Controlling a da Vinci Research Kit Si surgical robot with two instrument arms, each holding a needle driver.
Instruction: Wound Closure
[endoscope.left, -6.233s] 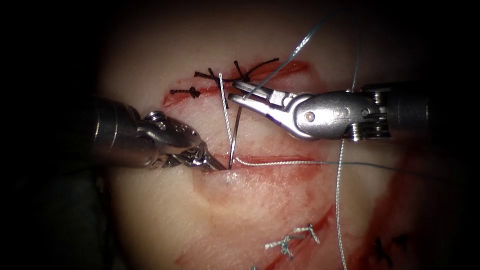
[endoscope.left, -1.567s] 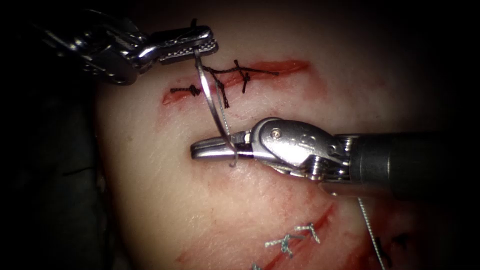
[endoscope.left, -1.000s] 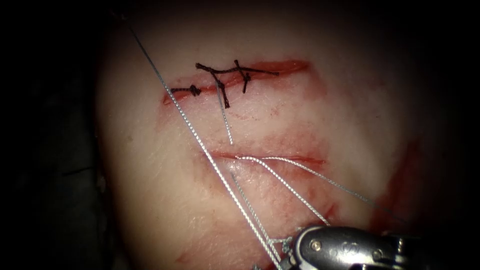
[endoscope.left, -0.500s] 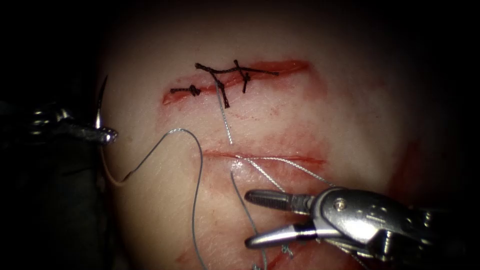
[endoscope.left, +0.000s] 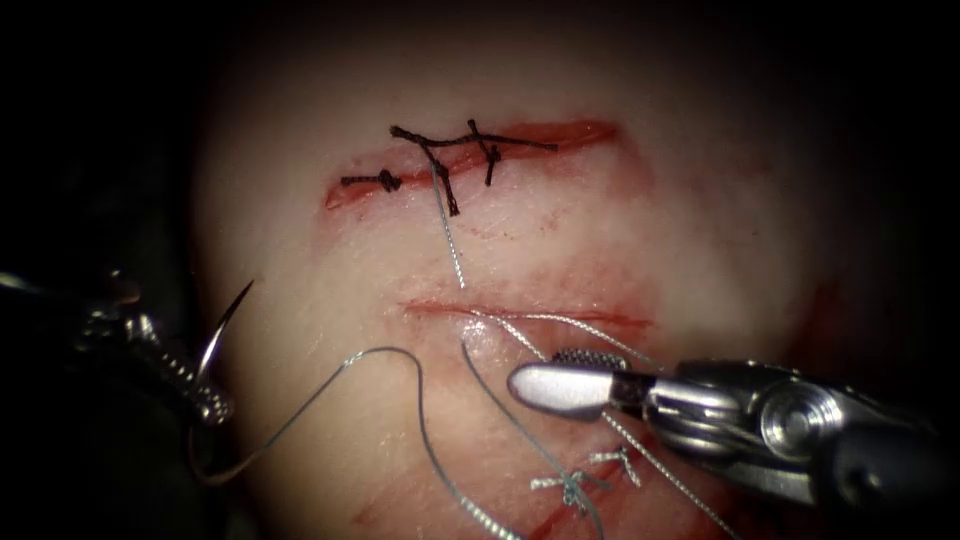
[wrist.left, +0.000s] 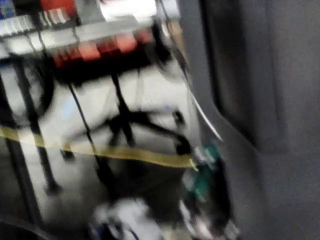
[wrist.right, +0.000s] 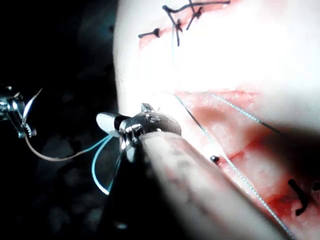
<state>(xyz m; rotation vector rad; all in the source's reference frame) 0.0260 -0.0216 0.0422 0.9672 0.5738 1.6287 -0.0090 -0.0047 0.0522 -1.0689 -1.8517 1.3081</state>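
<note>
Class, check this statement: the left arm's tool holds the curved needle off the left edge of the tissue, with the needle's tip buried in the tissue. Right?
Not quite. The left arm's tool does hold the needle off the left edge of the tissue, but the tip points up, free of the tissue, as the endoscope view shows. The right arm's tool lies over the thread.

endoscope looks down on the tissue (endoscope.left: 640, 230) from above; right wrist camera shares it, close along its shaft.

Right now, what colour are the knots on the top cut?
Black knotted stitches, clearest in the endoscope view.
</note>
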